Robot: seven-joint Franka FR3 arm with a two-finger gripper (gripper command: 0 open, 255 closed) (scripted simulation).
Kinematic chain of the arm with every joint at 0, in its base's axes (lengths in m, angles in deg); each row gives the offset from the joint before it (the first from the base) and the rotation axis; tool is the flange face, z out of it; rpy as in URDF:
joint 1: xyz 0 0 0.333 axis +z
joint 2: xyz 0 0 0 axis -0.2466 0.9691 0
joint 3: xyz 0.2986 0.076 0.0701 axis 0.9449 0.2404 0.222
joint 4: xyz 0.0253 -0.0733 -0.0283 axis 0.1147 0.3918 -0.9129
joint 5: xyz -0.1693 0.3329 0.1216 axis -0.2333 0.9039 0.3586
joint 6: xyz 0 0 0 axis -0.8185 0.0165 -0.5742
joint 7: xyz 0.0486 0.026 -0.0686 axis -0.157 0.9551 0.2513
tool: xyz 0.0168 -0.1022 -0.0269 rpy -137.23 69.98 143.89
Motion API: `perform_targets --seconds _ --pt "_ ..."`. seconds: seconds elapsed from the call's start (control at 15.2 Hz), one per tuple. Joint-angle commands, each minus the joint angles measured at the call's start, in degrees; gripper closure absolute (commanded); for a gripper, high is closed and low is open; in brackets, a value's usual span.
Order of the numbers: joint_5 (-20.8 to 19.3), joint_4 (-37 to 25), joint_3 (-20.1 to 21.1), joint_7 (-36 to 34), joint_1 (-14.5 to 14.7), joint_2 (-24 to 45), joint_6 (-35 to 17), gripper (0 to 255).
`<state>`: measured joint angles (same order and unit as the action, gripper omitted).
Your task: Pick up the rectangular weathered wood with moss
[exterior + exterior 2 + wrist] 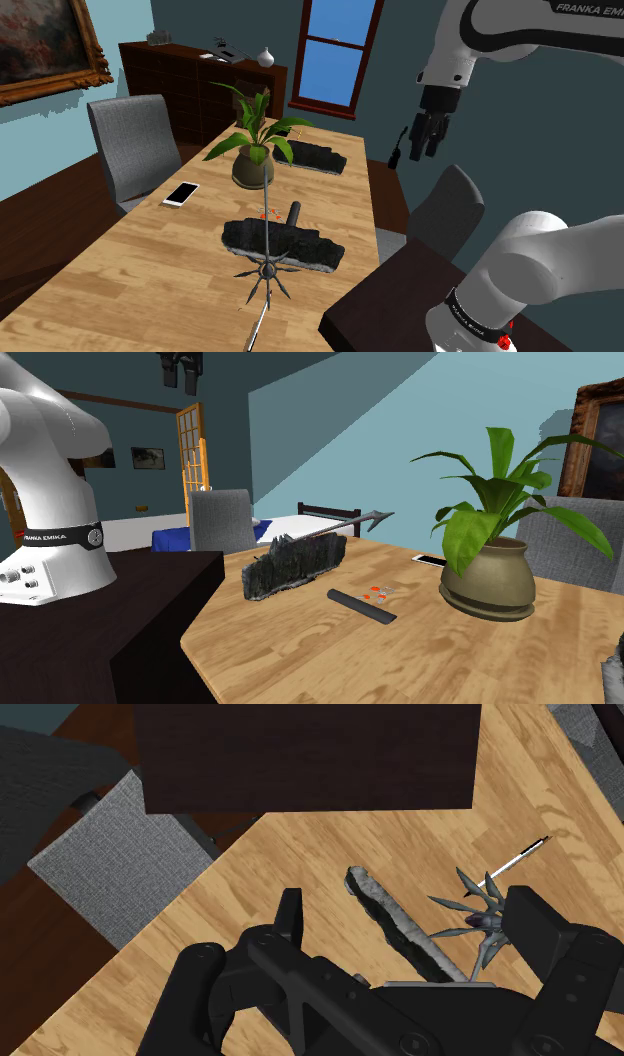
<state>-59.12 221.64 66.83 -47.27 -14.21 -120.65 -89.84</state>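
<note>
A dark, rough rectangular slab of weathered wood [283, 245] stands on its long edge on the wooden table [130, 270], near the stand's end. It also appears in the second exterior view [295, 565] and, from above, as a narrow grey strip [372, 896]. A second, similar dark slab [315, 155] lies beyond the plant. My black gripper [425, 148] hangs high above the table, over the near slab, open and holding nothing. In the wrist view its fingers [290, 916] stand wide apart around the near slab. The gripper [180, 367] sits at the top edge.
A spiked metal spear [268, 278] leans across the near slab. A black remote [294, 212], a potted plant [254, 150] and a white phone [181, 193] lie further along. Grey chairs [130, 145] [445, 215] flank the table. The dark stand [300, 754] is beside it.
</note>
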Motion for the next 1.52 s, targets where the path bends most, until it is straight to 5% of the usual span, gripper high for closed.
perform_targets --seconds 0.0,0.73,1.45 --pt "0.00 0.00 0.00 0.00 0.00 0.00 0.00 0" --pt "1.75 4.03 1.43 8.07 4.68 16.41 -22.43 0" --pt "4.01 -1.54 3.87 15.72 8.93 38.16 -40.76 0"
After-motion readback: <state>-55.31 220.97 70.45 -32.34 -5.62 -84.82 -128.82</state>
